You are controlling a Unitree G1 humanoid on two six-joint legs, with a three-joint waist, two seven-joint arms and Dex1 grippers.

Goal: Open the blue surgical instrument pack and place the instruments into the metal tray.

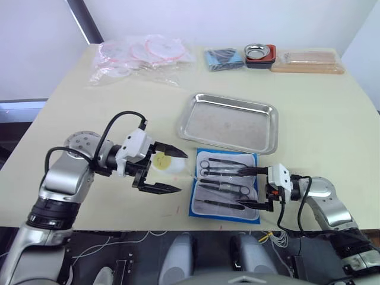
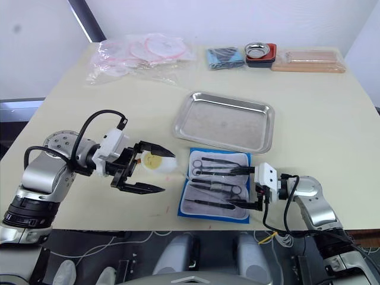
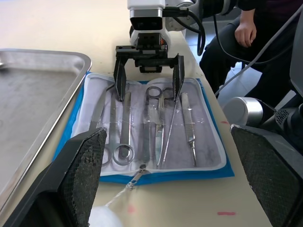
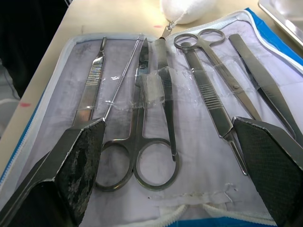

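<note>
Two grippers at the opened blue surgical instrument pack (image 1: pixel 225 185), first pick pending

Head views: the pack lies unfolded on the cream table (image 1: pixel 320 113), just beside the near rim of the empty metal tray (image 1: pixel 230 122); the left gripper (image 1: pixel 163 170) hangs spread and empty beside a white charm (image 1: pixel 167 163), and the right gripper (image 1: pixel 256 187) stands spread over the pack's edge, grasping nothing; plastic bags (image 1: pixel 139 56), a smaller blue bundle (image 1: pixel 224 58) and a red-held bowl (image 1: pixel 260 54) line the far edge. Left wrist view: the instruments (image 3: pixel 151 120) lie in a row on the pale lining, a seated person's hand (image 3: pixel 245 32) beyond the table. Right wrist view: scissors (image 4: pixel 149 142) lie between the fingers (image 4: pixel 80 161); judged next, the left gripper closing on the white charm at the pack's zipper
</note>
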